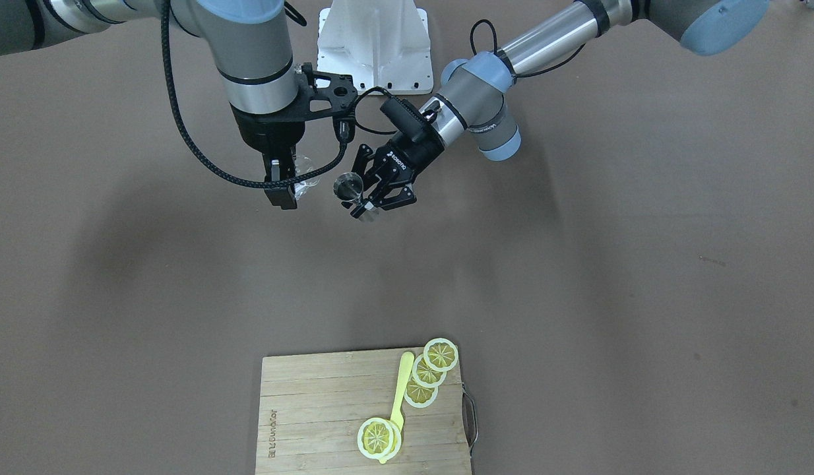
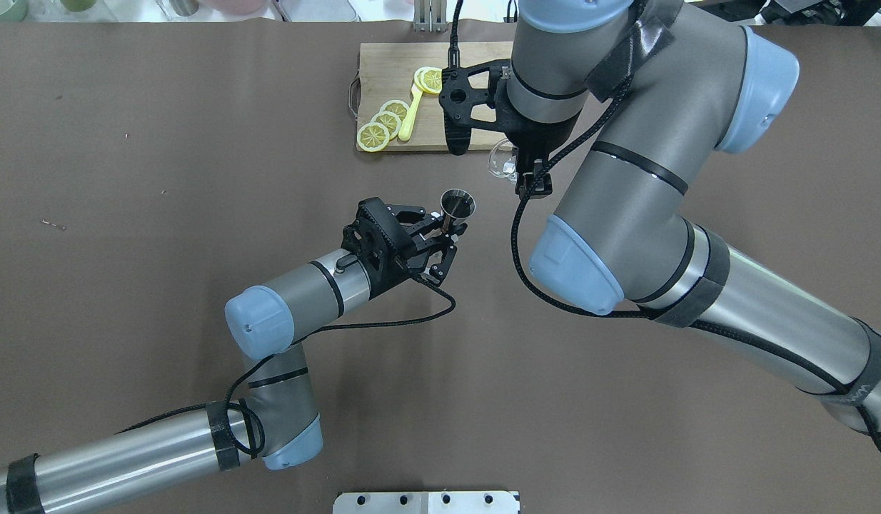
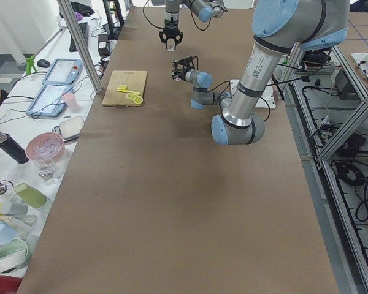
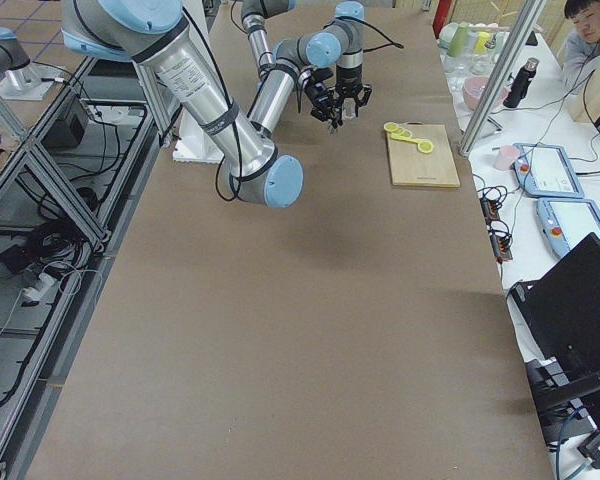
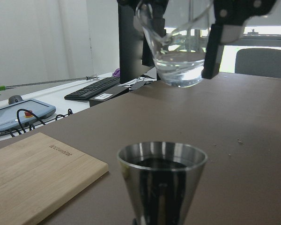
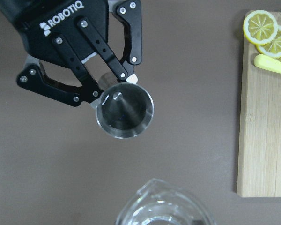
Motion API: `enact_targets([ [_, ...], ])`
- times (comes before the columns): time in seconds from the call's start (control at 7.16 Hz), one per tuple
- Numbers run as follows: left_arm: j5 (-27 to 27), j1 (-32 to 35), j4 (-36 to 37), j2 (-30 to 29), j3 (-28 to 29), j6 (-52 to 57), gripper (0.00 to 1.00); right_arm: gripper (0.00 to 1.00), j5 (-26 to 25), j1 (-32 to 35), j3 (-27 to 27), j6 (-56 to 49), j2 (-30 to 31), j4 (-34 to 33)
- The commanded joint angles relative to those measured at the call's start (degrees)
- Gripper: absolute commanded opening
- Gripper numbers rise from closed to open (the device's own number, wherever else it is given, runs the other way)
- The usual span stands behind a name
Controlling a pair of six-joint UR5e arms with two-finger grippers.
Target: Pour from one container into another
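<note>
- Left gripper (image 2: 446,225): jaws narrow, clamped on the lower part of the steel jigger (image 2: 457,203). It holds the jigger upright above the table (image 2: 198,285), near the middle, with its mouth facing up.
- Glass pitcher (image 5: 178,61): it hangs just right of the jigger and a little farther off, and the left wrist view shows it higher than the jigger's rim. It looks close to level, and what appears to be clear liquid sits low in its bowl.
- Right gripper (image 1: 283,185): pointing down, jaws closed on the pitcher, with a dark finger on each side of the glass.
- Progress, as a judgement: both vessels are picked up and brought near each other, so the approach is largely done. No stream shows between them and neither is tipped. Lining up lip over mouth, tilting and pouring remain, most likely from pitcher into jigger.
- Cutting board (image 2: 383,64): at the far side of the table, well apart from both vessels. It carries lemon slices (image 2: 374,135) and a yellow spoon (image 2: 410,118), and plays no visible part.
- Hard to make out:
  - The jigger's inside is dark and glossy, so whether it holds any liquid cannot be told.
  - Its waist, where the left fingers close, is hidden under the rim in the right wrist view.
  - The pitcher is cut off at the frame edge in both wrist views and is only a faint outline in the exterior views.
  - In the two side views both grippers are too small to read.
</note>
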State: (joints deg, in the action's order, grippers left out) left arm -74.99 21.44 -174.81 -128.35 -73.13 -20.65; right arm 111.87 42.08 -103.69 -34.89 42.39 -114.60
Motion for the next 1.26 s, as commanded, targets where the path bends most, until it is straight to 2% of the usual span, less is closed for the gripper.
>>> enact_targets([
  [0.0, 0.0, 0.0, 0.0, 0.0, 0.0, 0.0, 0.0, 0.0, -1.5, -1.3, 0.2, -0.2, -1.9, -4.6],
  [0.28, 0.0, 0.0, 0.0, 0.0, 0.1, 0.0, 0.0, 0.0, -3.8, -3.7, 0.2, -1.8, -2.9, -8.5],
  [0.84, -0.1, 0.0, 0.0, 0.0, 0.1, 0.0, 0.0, 0.0, -5.3, -4.2, 0.2, -7.5, -4.7, -15.6],
  [1.12, -0.1, 0.0, 0.0, -0.1, 0.0, 0.0, 0.0, 0.0, -5.6, -4.1, 1.0, -7.7, -5.4, -16.6],
])
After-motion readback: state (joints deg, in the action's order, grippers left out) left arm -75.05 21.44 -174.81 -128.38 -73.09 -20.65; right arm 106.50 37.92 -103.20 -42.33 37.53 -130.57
